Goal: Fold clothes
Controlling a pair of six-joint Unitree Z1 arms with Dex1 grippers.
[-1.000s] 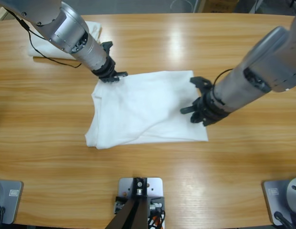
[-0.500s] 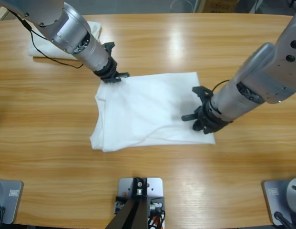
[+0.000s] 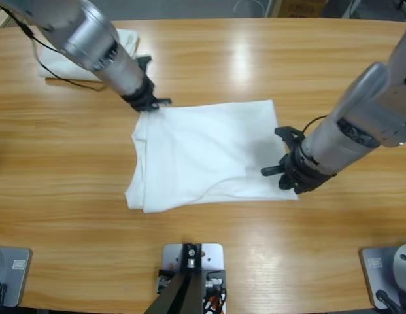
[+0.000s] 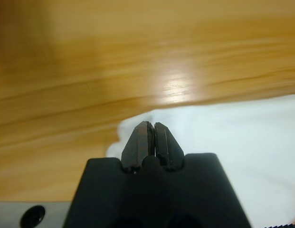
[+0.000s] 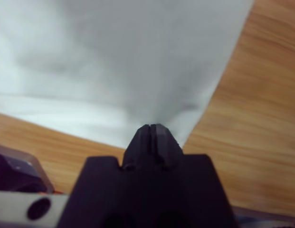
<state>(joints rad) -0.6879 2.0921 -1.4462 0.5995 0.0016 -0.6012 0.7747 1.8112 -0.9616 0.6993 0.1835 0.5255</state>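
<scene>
A white T-shirt [image 3: 203,150], partly folded, lies spread at the table's middle. My left gripper [image 3: 150,104] is at its far left corner, jaws shut just above the cloth's edge. The left wrist view has the shut tips [image 4: 152,127] right at that corner of the T-shirt [image 4: 233,137]. My right gripper [image 3: 286,178] is at the near right corner. Its jaws are shut on the fabric, which puckers at the tips [image 5: 152,128] below the T-shirt [image 5: 137,57]. Lettering or a label does not show.
A second white cloth [image 3: 52,64] lies folded at the far left corner, partly behind the left arm. A thin black cable [image 3: 72,82] runs along its near edge. Bare wooden table [image 3: 255,59] stretches around the T-shirt on all sides.
The T-shirt has slid to the right and a little nearer. My right gripper moved right and toward the front with its corner. The left gripper stayed at the far left corner.
</scene>
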